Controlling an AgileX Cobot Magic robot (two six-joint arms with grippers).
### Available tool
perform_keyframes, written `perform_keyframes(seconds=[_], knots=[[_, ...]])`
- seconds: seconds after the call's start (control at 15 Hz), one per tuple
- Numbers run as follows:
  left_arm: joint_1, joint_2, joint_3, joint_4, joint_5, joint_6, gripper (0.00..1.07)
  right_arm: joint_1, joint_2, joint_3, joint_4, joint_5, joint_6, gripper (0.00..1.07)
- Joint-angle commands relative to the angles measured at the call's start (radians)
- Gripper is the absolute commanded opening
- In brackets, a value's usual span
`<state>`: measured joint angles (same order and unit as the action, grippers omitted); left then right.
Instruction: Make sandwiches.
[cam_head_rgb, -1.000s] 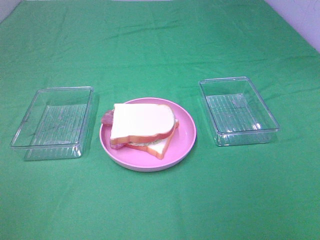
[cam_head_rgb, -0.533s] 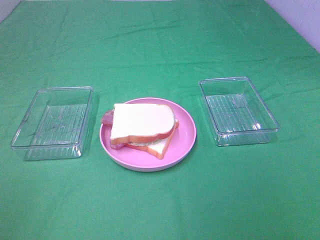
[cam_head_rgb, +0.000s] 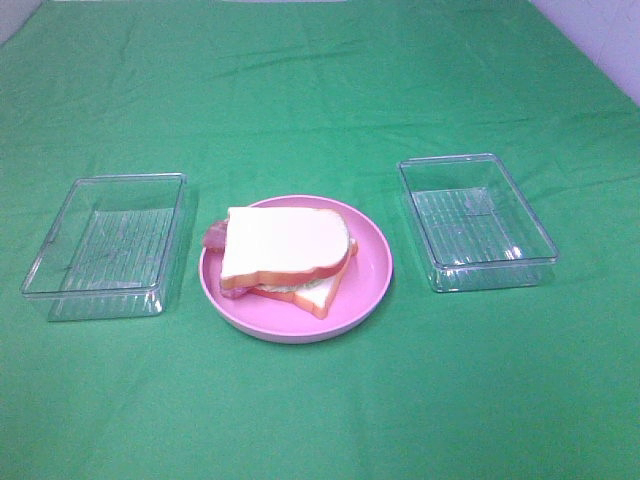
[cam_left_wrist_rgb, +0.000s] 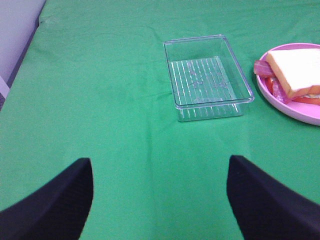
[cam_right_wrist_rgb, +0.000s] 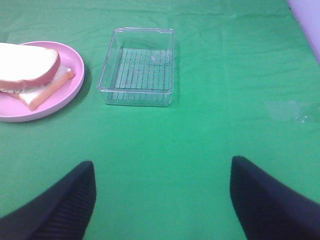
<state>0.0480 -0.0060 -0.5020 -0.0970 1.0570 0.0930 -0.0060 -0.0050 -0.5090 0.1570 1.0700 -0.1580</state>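
Both end effectors were spread wide and holding nothing: the left end effector (cam_left_wrist_rgb: 160, 200) and right end effector (cam_right_wrist_rgb: 162, 200) just hung over bare green counter (cam_head_rgb: 320, 90). The sandwich (cam_head_rgb: 285, 255) sat on the pink plate (cam_head_rgb: 372, 265) dead center, bacon poking out around 9 o'clock. One clear tray (cam_head_rgb: 105, 245) was at the plate's 9 o'clock, the other tray (cam_head_rgb: 475, 220) at 3, neither touching it. Lots of open cloth toward 12 and 6, with pale wall at the far corners.

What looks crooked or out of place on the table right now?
Only the sandwich on the pink plate: its top slice sits skewed over the bottom one, and bacon pokes out the left side.
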Motion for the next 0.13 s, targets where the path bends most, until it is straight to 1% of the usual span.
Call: perform_keyframes(seconds=[0.07, 0.13], knots=[[0.004, -0.021, 0.001, -0.01, -0.01, -0.001, 0.71, -0.005, -0.016, 0.001, 0.002, -0.007, -0.001, 0.71], [0.004, -0.021, 0.001, -0.01, -0.01, -0.001, 0.71, -0.005, -0.016, 0.001, 0.002, -0.007, -0.001, 0.71]])
